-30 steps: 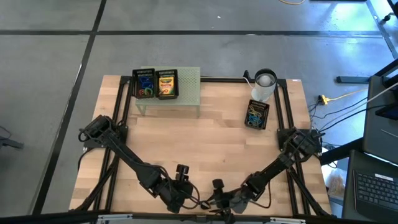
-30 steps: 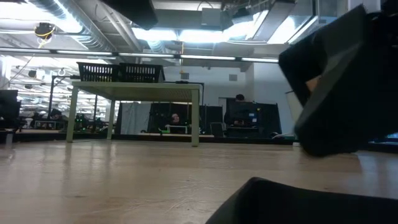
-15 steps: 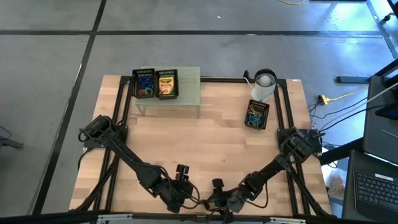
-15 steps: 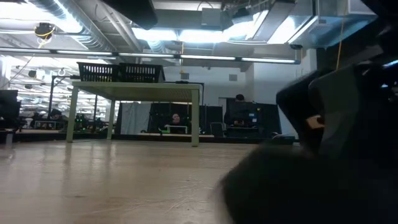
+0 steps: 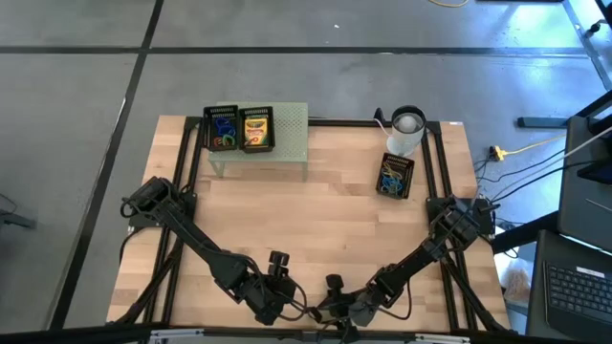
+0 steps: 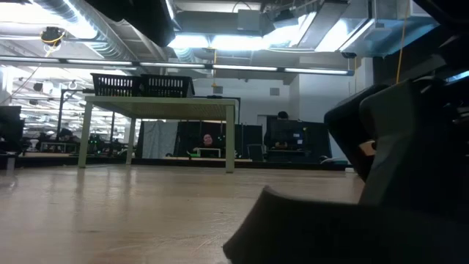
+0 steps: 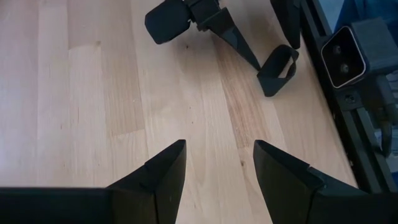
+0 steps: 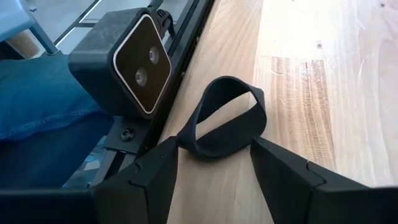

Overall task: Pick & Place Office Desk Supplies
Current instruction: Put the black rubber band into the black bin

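A yellow crayon box (image 5: 255, 129) and blue, red and green loops (image 5: 224, 134) lie in two black baskets on the pale green stand (image 5: 287, 143) at the far left. A third black basket (image 5: 394, 176) of small items rests on the table at the far right, next to the white cup (image 5: 406, 129). My left gripper (image 7: 217, 146) and my right gripper (image 8: 214, 144) are both open and empty, low over the wood at the table's near edge (image 5: 306, 311), facing each other. Each wrist view shows a loose dark loop on the table at my right gripper's fingertips.
The low camera's grey housing (image 8: 121, 62) sits on the black rail at the near edge, close to both grippers. In the low view the stand (image 6: 157, 106) stands far back and dark arm parts (image 6: 381, 183) fill the right side. Bare wood lies across the table's middle.
My right arm has shifted a little toward the table's left along the near edge, staying low. In the low view its dark shape now covers more of the lower right. Nothing among the supplies has moved.
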Available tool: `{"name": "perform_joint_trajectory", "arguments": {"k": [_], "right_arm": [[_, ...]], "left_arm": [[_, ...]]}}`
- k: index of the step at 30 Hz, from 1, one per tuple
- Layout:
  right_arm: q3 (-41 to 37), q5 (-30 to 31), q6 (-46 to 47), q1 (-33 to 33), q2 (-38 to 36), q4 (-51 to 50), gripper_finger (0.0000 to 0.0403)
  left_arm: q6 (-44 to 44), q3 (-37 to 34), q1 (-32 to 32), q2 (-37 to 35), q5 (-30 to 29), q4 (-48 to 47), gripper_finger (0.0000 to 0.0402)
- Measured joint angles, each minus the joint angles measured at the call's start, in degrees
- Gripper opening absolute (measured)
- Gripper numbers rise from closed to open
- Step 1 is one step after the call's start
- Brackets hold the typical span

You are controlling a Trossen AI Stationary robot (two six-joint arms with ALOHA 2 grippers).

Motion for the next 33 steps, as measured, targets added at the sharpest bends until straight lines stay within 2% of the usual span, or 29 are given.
{"name": "perform_joint_trajectory", "arguments": {"k": [4,8,18,24,28,33], "right_arm": [[0.0,0.5,0.0,0.0,0.1,0.2,0.02],[-0.1,0.9,0.0,-0.1,0.1,0.2,0.0168],[-0.1,1.1,0.0,-0.1,0.1,0.4,0.0011],[-0.1,2.2,0.0,-0.1,-0.4,-1.0,0.0007],[-0.2,2.4,0.1,-0.5,-3.7,-9.8,0.0006],[-0.2,11.3,0.3,-0.8,-11.3,-22.4,0.0004]], "left_arm": [[0.0,0.0,0.0,0.0,0.0,0.0,0.0182],[0.1,0.0,0.0,0.0,0.0,0.0,0.0182],[0.1,0.0,0.0,0.0,0.0,0.0,0.0182],[-0.1,0.0,0.0,0.0,0.0,-0.3,0.0182],[-0.1,0.0,0.0,0.0,0.0,-0.7,0.0182],[-0.1,0.0,0.0,0.0,0.0,-1.1,0.0182]]}}
